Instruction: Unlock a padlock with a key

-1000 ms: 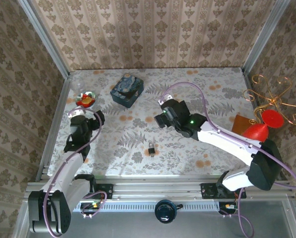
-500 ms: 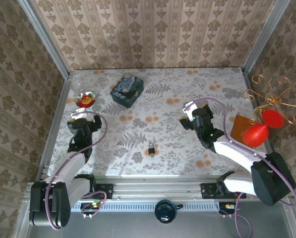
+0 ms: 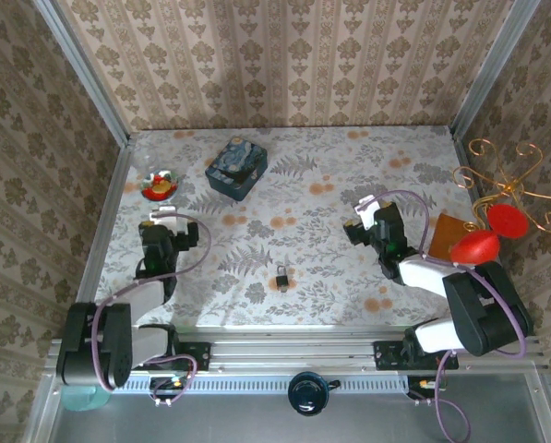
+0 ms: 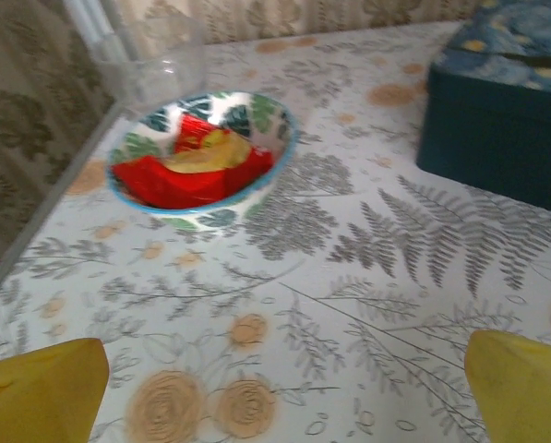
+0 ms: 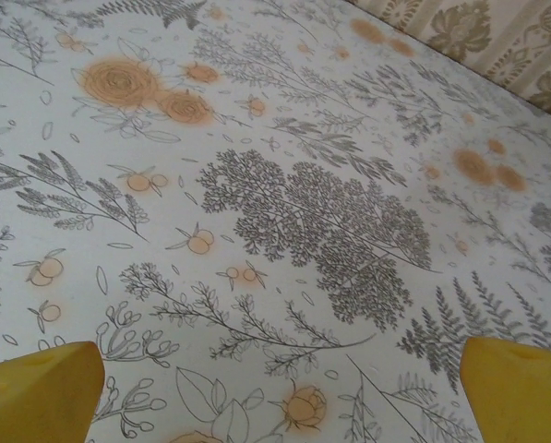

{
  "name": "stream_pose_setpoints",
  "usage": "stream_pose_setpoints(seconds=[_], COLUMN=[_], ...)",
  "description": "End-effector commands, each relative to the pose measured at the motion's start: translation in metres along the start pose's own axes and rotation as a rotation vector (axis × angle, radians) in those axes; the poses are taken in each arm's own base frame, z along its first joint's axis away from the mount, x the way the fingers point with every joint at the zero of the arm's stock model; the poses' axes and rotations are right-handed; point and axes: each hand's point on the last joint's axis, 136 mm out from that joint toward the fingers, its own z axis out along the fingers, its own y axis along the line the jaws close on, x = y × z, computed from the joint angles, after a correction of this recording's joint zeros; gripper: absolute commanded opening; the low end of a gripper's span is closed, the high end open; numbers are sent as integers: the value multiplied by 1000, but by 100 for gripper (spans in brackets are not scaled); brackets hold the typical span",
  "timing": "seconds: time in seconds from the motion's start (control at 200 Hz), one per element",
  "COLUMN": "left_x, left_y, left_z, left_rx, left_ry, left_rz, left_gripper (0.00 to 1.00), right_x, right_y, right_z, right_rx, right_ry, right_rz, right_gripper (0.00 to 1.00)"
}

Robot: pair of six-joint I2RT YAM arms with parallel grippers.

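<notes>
While both arms sit low on the floral-patterned bench (image 3: 349, 157), the tiny dark padlock with a thin metal shackle (image 3: 281, 276) lies near the middle of the near edge, well apart from the left tool (image 3: 167, 220) and the right tool (image 3: 360, 224), each spread wide apart and gripping nothing.

White-black arms (image 3: 421, 273), purple cables (image 3: 397, 194), yellow claw fingertips (image 4: 37, 386).

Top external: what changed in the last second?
Right gripper withdrew from table centre rightward, toward its base; left gripper pulled back slightly toward its base. Nothing grasped or released; both open. Padlock, blue box and bowl unmoved.
</notes>
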Motion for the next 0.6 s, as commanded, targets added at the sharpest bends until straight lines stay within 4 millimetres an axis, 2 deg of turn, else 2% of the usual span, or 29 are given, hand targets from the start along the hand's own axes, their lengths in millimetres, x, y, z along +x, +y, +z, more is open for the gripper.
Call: stream_pose_setpoints(seconds=[0.0,0.22,0.385,0.415,0.595], left_x=[-29,-28,-10,-11,-7], left_y=[-16,-14,-10,-8,-2], left_z=[4,16,28,30,47], left_rx=[102,97,69,56,55], left_ry=[-136,-133,-170,-191,-72], left_rz=[30,78,71,74,39], left_gripper=[100,100,100,100,100], right_x=[-23,-21,-20,-20,-20], right_y=[3,-15,-18,-19,-23], right_z=[5,8,7,7,3], right_rx=[-65,-101,-132,-136,-172], right_ry=[-98,-111,-120,-126,-161], right_rz=[68,196,231,236,274], right_gripper=[100,100,100,100,100])
